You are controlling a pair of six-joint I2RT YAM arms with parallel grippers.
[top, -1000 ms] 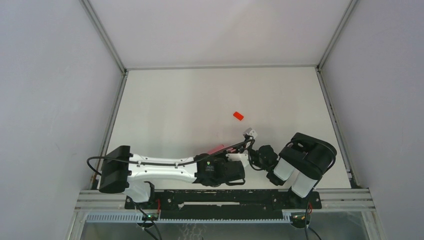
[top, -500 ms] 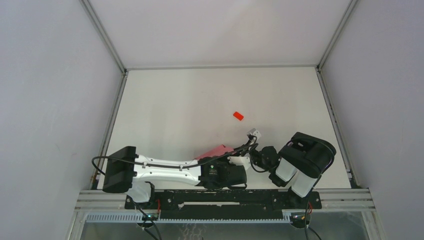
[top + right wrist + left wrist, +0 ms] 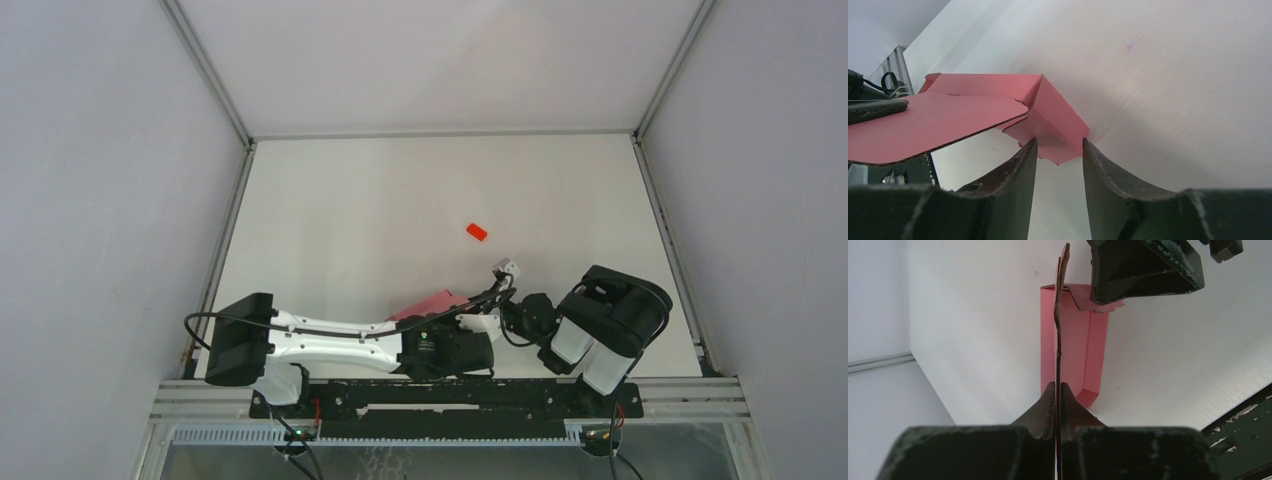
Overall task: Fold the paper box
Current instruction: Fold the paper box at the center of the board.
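Note:
The pink paper box (image 3: 432, 301) lies partly folded near the table's front edge, mostly hidden under the arms in the top view. My left gripper (image 3: 1058, 385) is shut on one thin upright flap of the paper box (image 3: 1073, 350), seen edge-on. My right gripper (image 3: 1059, 142) has its jaws half apart. They straddle the folded end of the paper box (image 3: 1048, 117), and both fingertips are near its sides. From above, the left gripper (image 3: 478, 322) and the right gripper (image 3: 508, 312) meet over the box. A right finger (image 3: 1143, 270) covers the box's far end.
A tiny red block (image 3: 476, 232) lies on the white table (image 3: 400, 200), further back than the grippers. Grey walls and metal rails (image 3: 228, 250) enclose the table on three sides. The right arm's bulky base (image 3: 610, 325) stands close to the front right.
Compared with a second ago, the left arm has shifted slightly and more of the pink box shows behind it. Nothing has visibly moved over the last half second.

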